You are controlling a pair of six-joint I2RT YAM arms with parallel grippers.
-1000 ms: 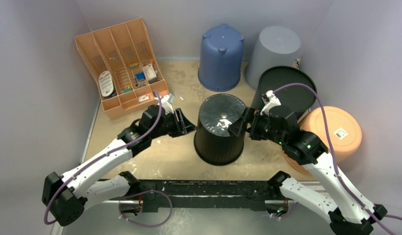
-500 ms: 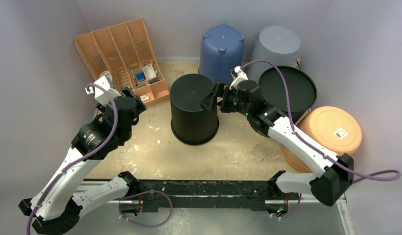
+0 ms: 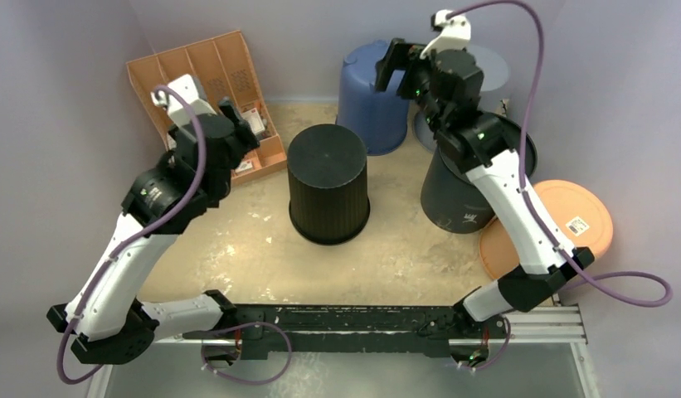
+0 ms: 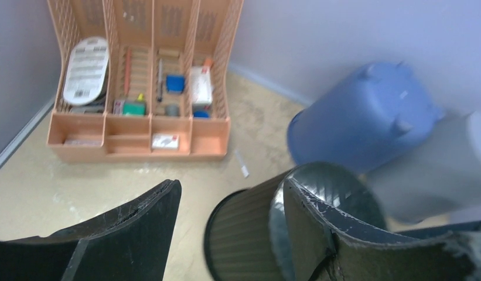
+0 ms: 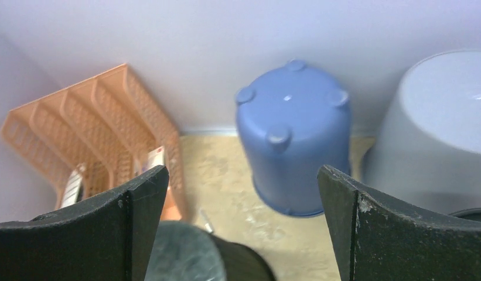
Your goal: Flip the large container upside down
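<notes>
The large black ribbed container (image 3: 328,184) stands mouth down in the middle of the table, its flat base up. It shows low in the left wrist view (image 4: 249,234) and at the bottom of the right wrist view (image 5: 185,257). My left gripper (image 3: 240,131) is open and empty, raised to the left of the container and apart from it; its jaws (image 4: 229,187) are partly open. My right gripper (image 3: 396,66) is open and empty, raised high behind the container near the back wall, jaws (image 5: 241,172) spread wide.
An orange desk organiser (image 3: 206,99) with small items stands at the back left. An upturned blue bucket (image 3: 372,95) and a grey bucket (image 3: 486,70) stand at the back. Another black bin (image 3: 465,199) and an orange bowl (image 3: 569,224) are on the right.
Both grippers have let go of the black container, risen and drawn away, the left to the left, the right to the back. The container shifted back and left, then stayed still.
</notes>
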